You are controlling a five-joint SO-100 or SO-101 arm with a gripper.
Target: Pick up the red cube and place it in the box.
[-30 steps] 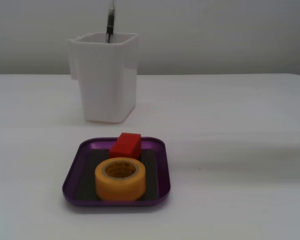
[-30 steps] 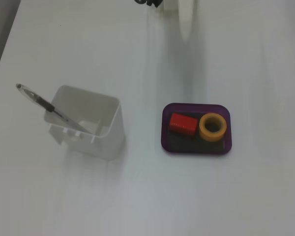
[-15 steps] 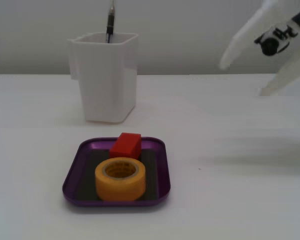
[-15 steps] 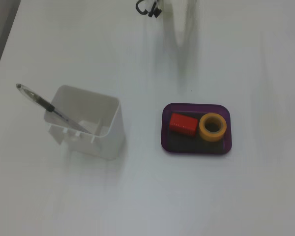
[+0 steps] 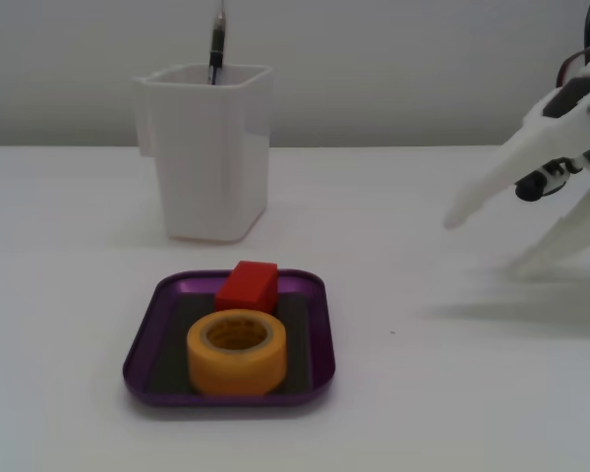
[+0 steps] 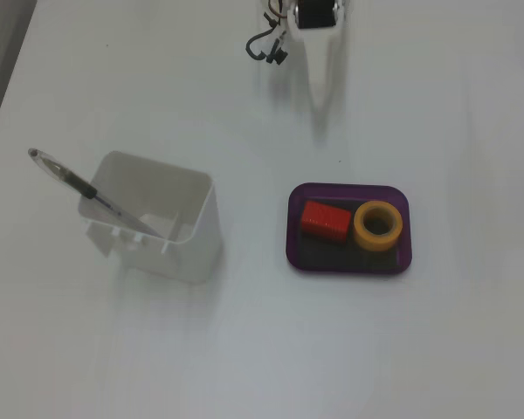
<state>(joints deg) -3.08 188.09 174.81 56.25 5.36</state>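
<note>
The red cube (image 5: 248,284) lies inside the box (image 5: 145,346), a shallow purple tray, at its back edge and touching a yellow tape roll (image 5: 236,351). In the other fixed view the cube (image 6: 324,220) sits in the left half of the box (image 6: 349,265), with the tape roll (image 6: 378,225) to its right. My gripper (image 5: 484,248) is at the right edge of a fixed view, well to the right of the box and above the table. It is open and empty, with its white fingers spread. The arm (image 6: 317,13) shows at the top edge of the other fixed view.
A tall white plastic container (image 5: 213,149) holding a pen (image 5: 216,44) stands behind the box; in the other fixed view the container (image 6: 157,218) is left of the box. The white table stretches between the gripper and the box.
</note>
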